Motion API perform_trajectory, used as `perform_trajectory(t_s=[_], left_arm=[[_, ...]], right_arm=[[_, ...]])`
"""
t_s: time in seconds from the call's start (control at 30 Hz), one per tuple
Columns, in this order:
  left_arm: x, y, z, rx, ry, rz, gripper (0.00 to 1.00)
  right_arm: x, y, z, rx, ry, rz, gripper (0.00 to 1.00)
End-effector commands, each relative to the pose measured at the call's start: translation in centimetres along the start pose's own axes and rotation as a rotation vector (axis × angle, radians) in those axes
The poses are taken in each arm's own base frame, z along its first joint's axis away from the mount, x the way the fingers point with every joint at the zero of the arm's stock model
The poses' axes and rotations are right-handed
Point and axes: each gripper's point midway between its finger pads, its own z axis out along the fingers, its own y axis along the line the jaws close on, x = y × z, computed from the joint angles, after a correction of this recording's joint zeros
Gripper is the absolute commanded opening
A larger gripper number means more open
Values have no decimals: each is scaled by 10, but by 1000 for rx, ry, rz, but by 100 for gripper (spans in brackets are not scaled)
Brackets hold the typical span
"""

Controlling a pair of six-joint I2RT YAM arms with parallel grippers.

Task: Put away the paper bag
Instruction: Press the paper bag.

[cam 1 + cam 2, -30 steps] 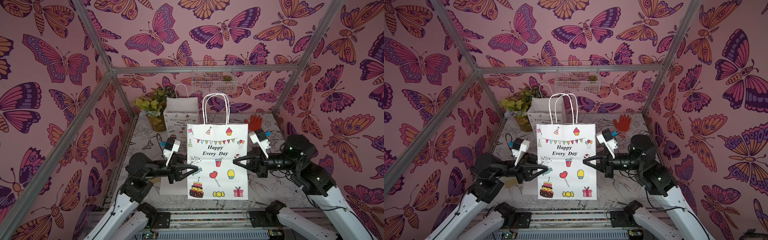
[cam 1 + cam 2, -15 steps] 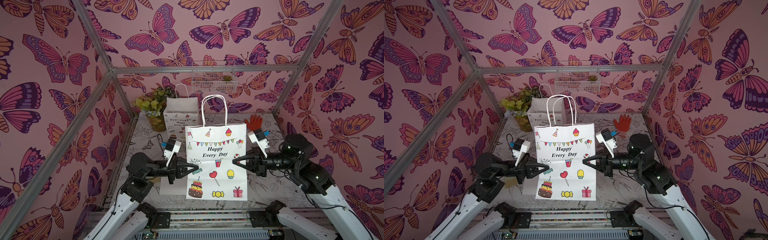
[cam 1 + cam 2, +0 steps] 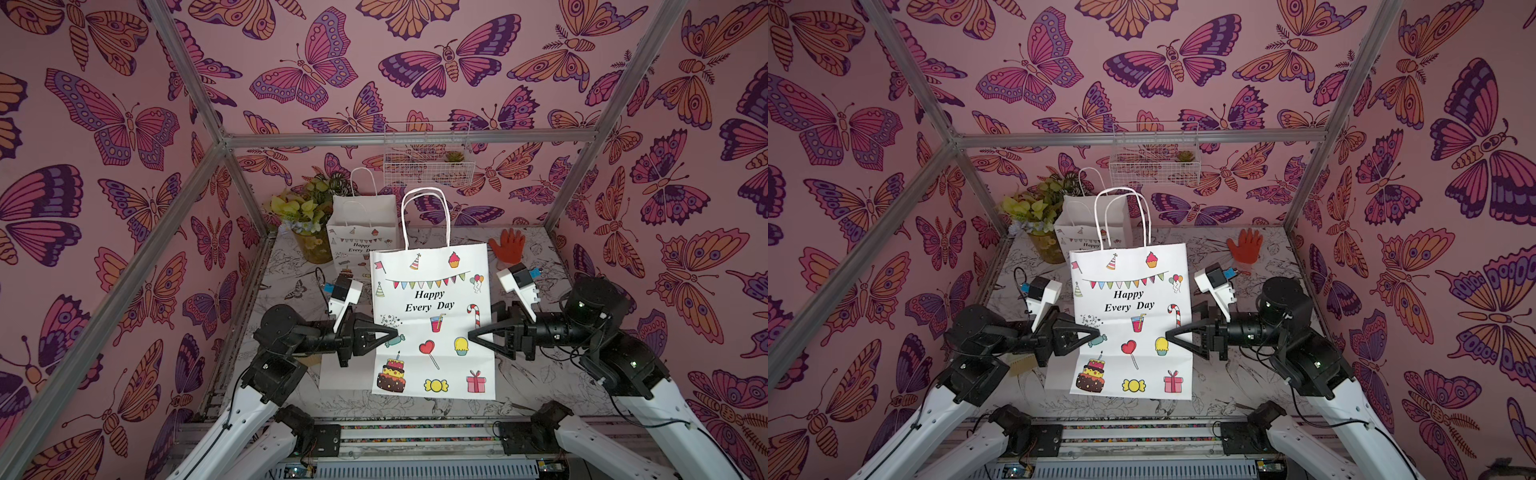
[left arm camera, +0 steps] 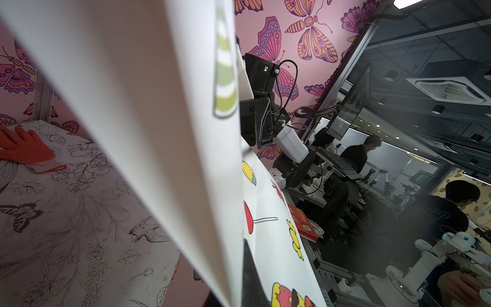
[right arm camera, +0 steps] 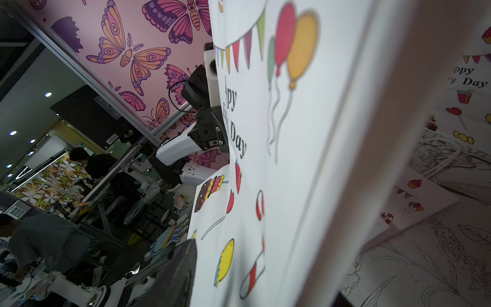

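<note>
The left gripper (image 3: 392,333) is clamped shut on the left edge of the paper bag (image 3: 432,316), so the flattened bag is kept upright at the front centre of the table (image 3: 540,374), close to a flat bag (image 3: 345,376) lying there. At the right edge, the right gripper (image 3: 473,334) is seen with jaws parted around the paper, probably so that side can be gripped again

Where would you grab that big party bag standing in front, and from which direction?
I'd take the paper bag by a side edge around mid-height, coming in level from the side. It is upright and nearly flat, broad face to the front, so only its thin edges fit between the fingers. The left pincer is shut on one edge that way.
</note>
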Motion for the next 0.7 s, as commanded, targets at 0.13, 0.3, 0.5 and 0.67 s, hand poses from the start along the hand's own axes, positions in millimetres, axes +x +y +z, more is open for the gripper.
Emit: perform_trajectory(t_s=[0.13,0.3,0.5,0.67], left_arm=[[-5,-2,-2,-18,-27,52,0],[-5,-2,-3,-29,-27,59,0],[-4,-3,-2,-16,-14,51,15],[0,-5,0,15,12,36,51]], right_arm=[[9,0,1,-7,32,11,21],[10,-1,0,7,39,6,3],[4,3,-3,22,18,-25,0],[-2,7,-4,20,4,-42,0]])
